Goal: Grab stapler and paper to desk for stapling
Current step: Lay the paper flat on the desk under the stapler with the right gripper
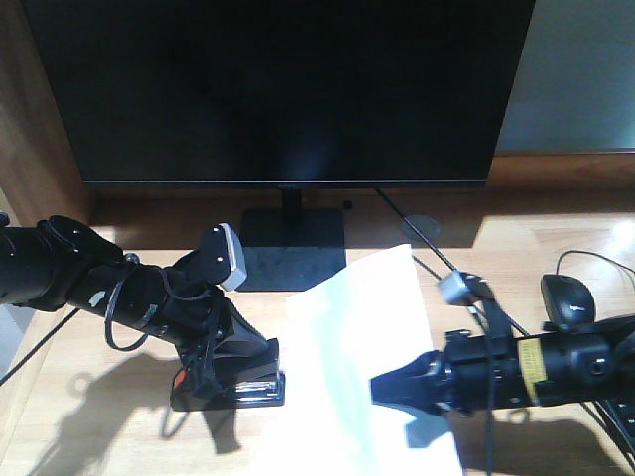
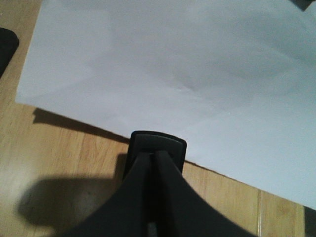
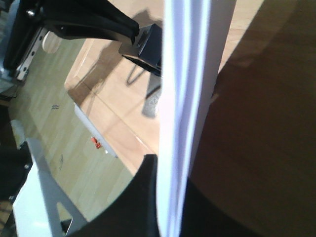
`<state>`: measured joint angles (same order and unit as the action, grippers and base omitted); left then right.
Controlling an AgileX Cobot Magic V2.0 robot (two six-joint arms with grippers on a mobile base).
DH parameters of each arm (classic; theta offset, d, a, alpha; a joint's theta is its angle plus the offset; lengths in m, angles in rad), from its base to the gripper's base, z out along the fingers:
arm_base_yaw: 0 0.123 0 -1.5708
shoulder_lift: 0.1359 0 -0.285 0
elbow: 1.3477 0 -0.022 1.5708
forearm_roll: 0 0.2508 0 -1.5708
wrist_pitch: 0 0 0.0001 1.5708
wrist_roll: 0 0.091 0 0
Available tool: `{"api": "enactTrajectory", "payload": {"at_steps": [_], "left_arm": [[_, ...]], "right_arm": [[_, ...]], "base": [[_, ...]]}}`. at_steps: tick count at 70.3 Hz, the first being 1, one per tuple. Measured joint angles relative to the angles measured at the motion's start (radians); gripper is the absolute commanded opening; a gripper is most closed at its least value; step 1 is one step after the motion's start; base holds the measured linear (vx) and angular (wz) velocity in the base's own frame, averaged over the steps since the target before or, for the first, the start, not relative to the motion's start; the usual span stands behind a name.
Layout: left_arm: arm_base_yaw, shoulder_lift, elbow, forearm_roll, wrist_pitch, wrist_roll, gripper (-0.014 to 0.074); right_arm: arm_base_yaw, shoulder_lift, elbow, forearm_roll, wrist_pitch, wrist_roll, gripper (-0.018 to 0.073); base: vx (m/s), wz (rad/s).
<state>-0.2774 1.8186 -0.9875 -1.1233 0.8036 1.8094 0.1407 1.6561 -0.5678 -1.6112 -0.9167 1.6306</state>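
Observation:
The black stapler [image 1: 260,387], with an orange-red patch at its rear, is at the desk's [image 1: 89,407] front left. My left gripper [image 1: 241,369] is shut on it from above. In the left wrist view the stapler's front end [image 2: 158,142] sticks out past the closed fingers [image 2: 170,182], just over the paper's [image 2: 173,74] edge. Whether the stapler touches the desk [image 2: 59,148] I cannot tell. The white paper [image 1: 357,347] lies across the desk's middle. My right gripper [image 1: 379,391] is shut on its right edge. The right wrist view shows the sheet [image 3: 185,98] edge-on between the fingers [image 3: 143,197].
A large dark monitor [image 1: 288,89] on a black foot [image 1: 293,248] stands behind the sheet. A black mouse [image 1: 568,300] with its cable lies at the right. A round grommet [image 1: 425,226] sits behind the paper. The desk's left edge [image 3: 96,133] drops to the floor.

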Motion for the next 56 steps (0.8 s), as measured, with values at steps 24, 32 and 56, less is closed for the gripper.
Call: {"api": "enactTrajectory", "payload": {"at_steps": [24, 32, 56], "left_arm": [[0.0, 0.0, 0.0, 0.0, 0.0, 0.0, -0.0006], [0.0, 0.0, 0.0, 0.0, 0.0, 0.0, -0.0006], [0.0, 0.0, 0.0, 0.0, 0.0, 0.0, -0.0006]], "right_arm": [[0.047, 0.0, 0.0, 0.131, 0.109, 0.006, -0.0003], [0.047, 0.006, 0.0, 0.153, 0.114, 0.034, -0.0003], [0.086, 0.162, 0.0, 0.334, -0.02, 0.024, -0.0003]], "base": [[0.0, 0.0], [0.0, 0.0], [0.0, 0.0]]}}
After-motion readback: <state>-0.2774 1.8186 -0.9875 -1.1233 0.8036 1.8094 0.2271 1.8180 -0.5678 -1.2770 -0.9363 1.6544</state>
